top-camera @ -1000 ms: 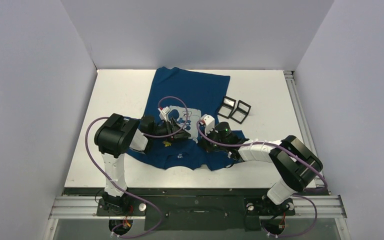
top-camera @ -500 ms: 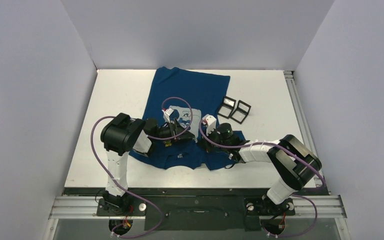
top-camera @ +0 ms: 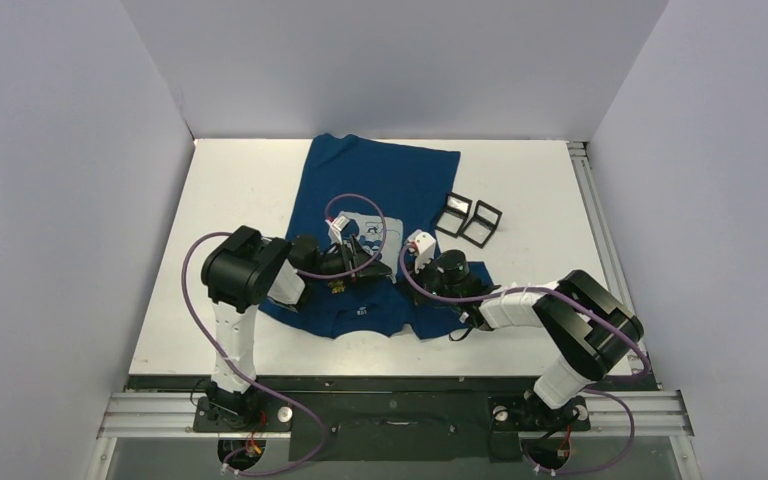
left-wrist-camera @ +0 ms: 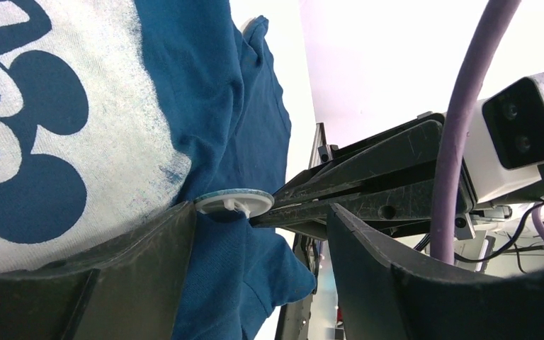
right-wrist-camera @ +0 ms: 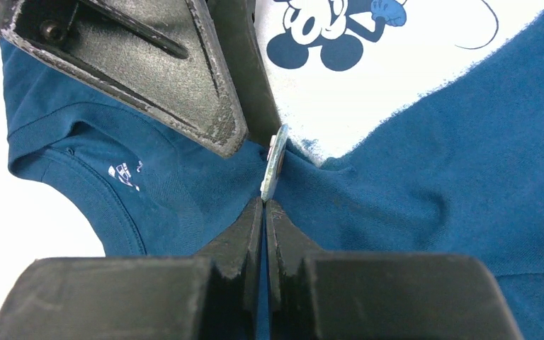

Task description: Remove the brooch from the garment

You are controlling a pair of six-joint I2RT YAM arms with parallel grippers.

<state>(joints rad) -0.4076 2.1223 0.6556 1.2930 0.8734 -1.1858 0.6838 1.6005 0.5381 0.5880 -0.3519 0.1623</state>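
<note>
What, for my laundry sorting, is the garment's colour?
The garment is dark blue; best in right wrist view.

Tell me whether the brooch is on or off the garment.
On: the brooch sits against the garment, fabric puckered up to it.

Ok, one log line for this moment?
left gripper: open, astride brooch | right gripper: shut, tips holding brooch's edge | brooch: on shirt, not yet off

Brooch [right-wrist-camera: 275, 164] edge-on, face unseen, garment [right-wrist-camera: 411, 177] cut off by both wrist views' edges
</note>
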